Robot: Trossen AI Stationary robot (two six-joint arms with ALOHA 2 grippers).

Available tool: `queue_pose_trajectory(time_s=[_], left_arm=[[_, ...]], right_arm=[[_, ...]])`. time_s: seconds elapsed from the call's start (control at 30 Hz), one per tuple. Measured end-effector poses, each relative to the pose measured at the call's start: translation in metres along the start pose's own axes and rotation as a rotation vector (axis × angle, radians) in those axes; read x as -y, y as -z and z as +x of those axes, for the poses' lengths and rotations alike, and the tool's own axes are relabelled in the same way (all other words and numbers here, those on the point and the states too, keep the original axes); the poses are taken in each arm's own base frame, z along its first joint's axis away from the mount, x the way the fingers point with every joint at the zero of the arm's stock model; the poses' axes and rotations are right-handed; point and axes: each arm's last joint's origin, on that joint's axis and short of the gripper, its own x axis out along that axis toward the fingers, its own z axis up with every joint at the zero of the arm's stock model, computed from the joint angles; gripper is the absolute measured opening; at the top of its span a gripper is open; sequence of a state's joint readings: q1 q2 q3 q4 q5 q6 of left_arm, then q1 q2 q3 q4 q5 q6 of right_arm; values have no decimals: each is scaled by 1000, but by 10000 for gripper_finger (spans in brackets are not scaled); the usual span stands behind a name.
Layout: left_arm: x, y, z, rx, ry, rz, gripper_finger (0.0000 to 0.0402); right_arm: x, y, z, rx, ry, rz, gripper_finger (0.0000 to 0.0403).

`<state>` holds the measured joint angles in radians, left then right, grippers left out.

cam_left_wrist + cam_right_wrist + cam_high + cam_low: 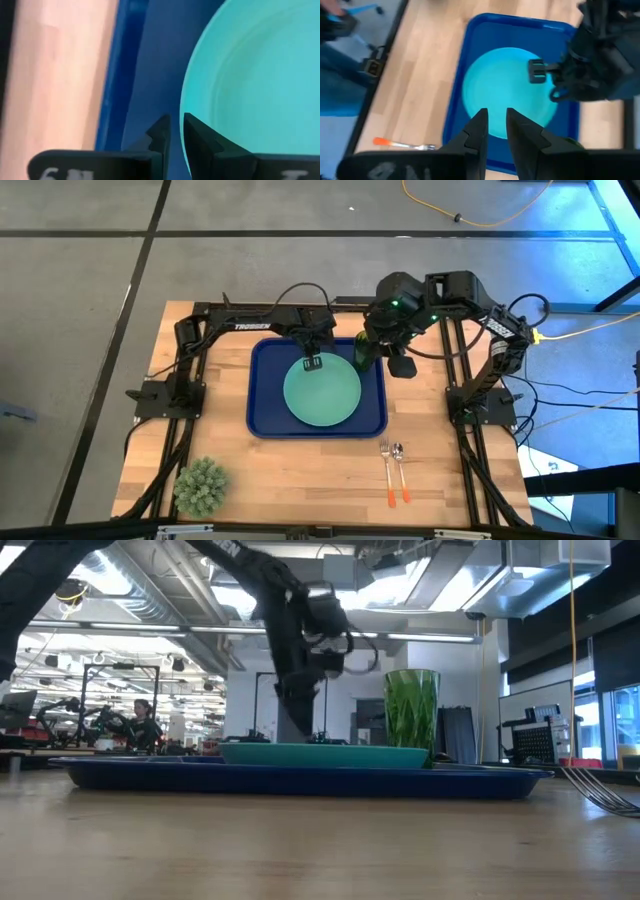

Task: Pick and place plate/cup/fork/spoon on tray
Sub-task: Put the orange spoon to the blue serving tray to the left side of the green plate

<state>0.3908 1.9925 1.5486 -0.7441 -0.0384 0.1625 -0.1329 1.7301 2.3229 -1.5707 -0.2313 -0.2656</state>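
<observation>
The mint-green plate (325,395) lies flat in the dark blue tray (262,380) at the table's middle. My left gripper (311,364) moves above the plate's far rim, nearly shut, pointing down. The olive-green cup (364,352) stands upright in the tray's far right corner, also in the low view (412,712). My right gripper (400,366) hangs above the tray's far right edge, beside the cup and empty; its fingers (496,122) are a narrow gap apart. The fork (385,465) and the spoon (400,467) lie side by side on the table, near-right of the tray. My left gripper is over the plate's far rim (186,107) and holds nothing. One finger (202,137) is over the plate's inside and the other (161,132) is outside, over the tray floor (150,75). The fingers come from above, pointing down. The plate lies flat on the tray (300,778).
A spiky grey-green ball plant (200,485) sits at the table's near left corner. Bare wood lies left of and in front of the tray. The arm frames run along the table's left, right and far edges. A person shows far off in the room (140,720).
</observation>
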Motion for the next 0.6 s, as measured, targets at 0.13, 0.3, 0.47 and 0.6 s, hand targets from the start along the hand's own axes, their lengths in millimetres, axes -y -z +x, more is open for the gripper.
queue_pose_trajectory(time_s=[0.13,0.3,0.47,0.6], left_arm=[[0,-9,-38,25,2,5,38],[16,-15,-88,118,44,49,35],[45,-9,-135,227,171,120,34],[74,0,-164,273,194,193,34]], right_arm=[[-3,5,-14,25,37,16,71],[-10,12,-34,72,47,36,71],[-17,28,-42,61,40,116,71],[-24,49,-38,-2,25,232,71]])
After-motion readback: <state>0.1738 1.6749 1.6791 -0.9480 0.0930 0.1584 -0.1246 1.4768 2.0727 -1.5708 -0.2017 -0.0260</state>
